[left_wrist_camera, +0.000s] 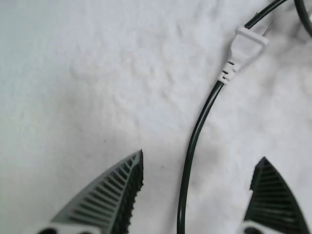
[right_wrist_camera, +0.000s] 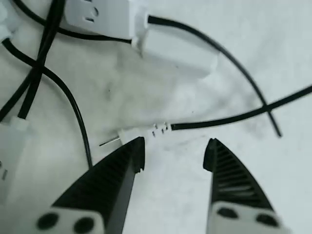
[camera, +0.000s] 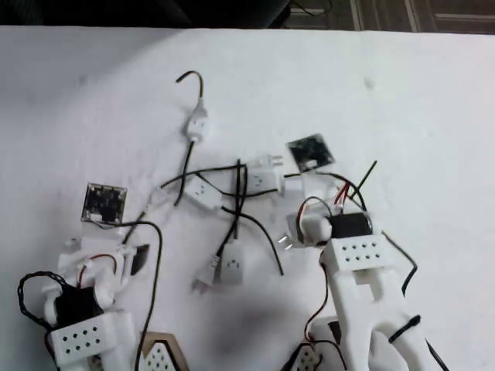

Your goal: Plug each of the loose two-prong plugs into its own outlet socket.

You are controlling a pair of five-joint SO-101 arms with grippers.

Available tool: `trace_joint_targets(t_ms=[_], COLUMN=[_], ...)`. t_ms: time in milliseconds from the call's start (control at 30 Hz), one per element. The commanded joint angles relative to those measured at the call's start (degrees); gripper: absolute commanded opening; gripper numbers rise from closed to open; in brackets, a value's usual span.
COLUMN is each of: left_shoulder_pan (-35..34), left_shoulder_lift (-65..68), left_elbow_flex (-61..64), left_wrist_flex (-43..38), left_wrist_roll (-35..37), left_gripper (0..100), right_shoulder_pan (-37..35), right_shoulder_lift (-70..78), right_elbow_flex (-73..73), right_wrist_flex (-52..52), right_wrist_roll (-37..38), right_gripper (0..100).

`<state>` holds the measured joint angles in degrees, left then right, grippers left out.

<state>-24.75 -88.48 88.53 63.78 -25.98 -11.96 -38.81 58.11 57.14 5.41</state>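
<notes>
Two grippers: both are released. The right gripper (right_wrist_camera: 174, 148) hangs spread over the tabletop (camera: 418, 100) with nothing between its fingers, and the left gripper (left_wrist_camera: 202, 158) is spread too and holds nothing.
Key relation: the loose plug (right_wrist_camera: 148, 130) lies just ahead of my right fingertips. It sits close against one of them, not centred in the gap.
Long axis: it runs across the opening, finger to finger, not along my reach. The prongs (right_wrist_camera: 109, 141) poke out past one finger and the cord (right_wrist_camera: 219, 119) leaves past the other.
Place: right half of the tabletop, toward the near edge.
Nearer arm: the right arm (camera: 363, 270), by far, so I judge this plug to be its job.
Right arm pose: it comes in from the near edge, wrist bent down, gripper aimed toward the tabletop's middle.
Socket: an outlet socket (right_wrist_camera: 102, 12) lies farther out beyond the plug, slots showing.
Next move, my guess: turn the wrist so the fingers close on the plug's flanks, centre on its body, then descend.
Left side: the left arm (camera: 81, 325) sits at the near left corner. A second plug (left_wrist_camera: 246, 43) lies well ahead of it, and its lead (left_wrist_camera: 195, 131) runs back through the gap.
</notes>
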Motion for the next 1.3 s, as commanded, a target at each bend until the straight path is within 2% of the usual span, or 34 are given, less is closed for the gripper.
trace_joint_targets(t_ms=[0,133,300,600,800,967,1100,1167,1267], left_shoulder_pan=[0.1,0.0,-0.1,-0.1,-0.1,-0.1,-0.1,-0.1,-0.1], left_shoulder_lift=[-0.4,-0.4,-0.4,-0.4,-0.4,-0.4,-0.4,-0.4,-0.4], left_elbow_flex=[-0.4,-0.4,-0.4,-0.4,-0.4,-0.4,-0.4,-0.4,-0.3], left_wrist_flex=[-1.3,-1.3,-1.3,-1.3,-1.3,-1.3,-1.3,-1.3,-1.3], left_wrist_roll=[-0.4,-0.4,-0.4,-0.4,-0.4,-0.4,-0.4,-0.4,-0.4], left_gripper=[35,35,35,35,35,35,35,35,35], right_shoulder_pan=[-2.0,-2.9,-2.9,-2.8,-3.9,-4.9,-4.6,-4.6,-4.6], right_shoulder_lift=[3.3,9.9,19.0,36.1,45.0,46.5,44.0,41.9,37.6], right_elbow_flex=[-1.1,-5.2,-8.7,-17.4,-24.4,-25.3,-25.1,-25.1,-25.2], right_wrist_flex=[0.6,1.0,1.0,0.7,1.0,1.0,1.1,2.8,6.8], right_wrist_roll=[-11.3,-19.3,-25.0,-26.9,-30.8,-30.8,-30.3,-30.3,-30.2], right_gripper=[20.1,20.1,20.1,20.1,20.1,17.3,1.1,3.5,1.6])
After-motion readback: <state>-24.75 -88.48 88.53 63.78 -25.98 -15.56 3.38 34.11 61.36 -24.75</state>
